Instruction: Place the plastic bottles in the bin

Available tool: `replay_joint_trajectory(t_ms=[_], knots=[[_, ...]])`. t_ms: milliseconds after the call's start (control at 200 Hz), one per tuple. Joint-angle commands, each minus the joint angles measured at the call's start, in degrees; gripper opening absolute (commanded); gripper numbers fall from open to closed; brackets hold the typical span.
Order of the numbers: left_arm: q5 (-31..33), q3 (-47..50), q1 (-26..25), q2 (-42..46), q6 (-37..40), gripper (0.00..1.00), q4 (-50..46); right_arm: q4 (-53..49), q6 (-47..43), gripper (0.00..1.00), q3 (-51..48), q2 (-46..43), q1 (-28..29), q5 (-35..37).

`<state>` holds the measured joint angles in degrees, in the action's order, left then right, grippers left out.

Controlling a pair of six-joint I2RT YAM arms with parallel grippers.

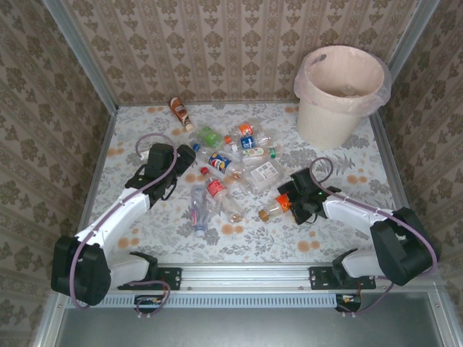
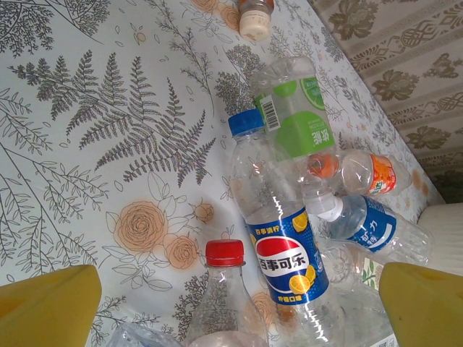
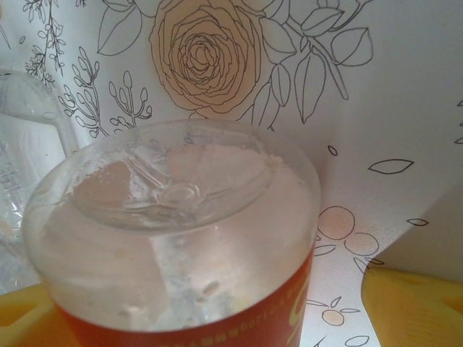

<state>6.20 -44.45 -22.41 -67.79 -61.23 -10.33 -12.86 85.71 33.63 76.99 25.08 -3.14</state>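
**If you pinch off-centre, it skids**

Your right gripper [image 3: 217, 309] straddles the orange-labelled bottle [image 3: 173, 231] lying on the table [image 3: 405, 108], jaws apart, one finger [image 3: 414, 305] clear of its slick wall. Your left gripper [image 2: 237, 303] gapes wide just left of the bottle heap [image 2: 286, 260]. The bin [image 1: 338, 112] stands well apart, far right.

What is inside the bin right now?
A pinkish liner covers the inner wall and rim of the bin. The near wall hides the bottom, so whatever lies there cannot be seen.

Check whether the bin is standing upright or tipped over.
Upright. The bin stands on its base at the far right corner of the table, its open mouth facing up toward the top camera.
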Motion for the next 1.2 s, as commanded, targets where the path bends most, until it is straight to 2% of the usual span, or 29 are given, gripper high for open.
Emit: replay_joint_trajectory(t_ms=[0,125,295,475,700,1195], knots=[[0.3,0.4,0.43,-0.24,1.11,1.0,-0.4,3.92,0.13,0.91,0.3,4.24,0.58,0.97],[0.21,0.59,0.53,-0.24,1.11,1.0,-0.4,4.9,-0.46,0.88,-0.02,5.98,0.58,0.19],[0.28,0.9,0.73,-0.15,1.04,1.0,-0.44,5.42,-1.39,0.76,-0.58,4.72,0.63,2.2],[0.11,0.53,0.88,-0.68,1.11,1.0,-0.35,4.05,-6.94,0.62,0.7,1.32,0.5,4.54],[0.89,0.59,0.88,-0.15,0.94,1.0,-0.21,4.48,-12.88,0.52,0.94,-2.85,0.54,5.76],[0.28,-1.23,0.1,-1.73,1.38,1.0,0.49,4.92,-36.72,0.44,5.54,-10.6,0.5,7.13]])
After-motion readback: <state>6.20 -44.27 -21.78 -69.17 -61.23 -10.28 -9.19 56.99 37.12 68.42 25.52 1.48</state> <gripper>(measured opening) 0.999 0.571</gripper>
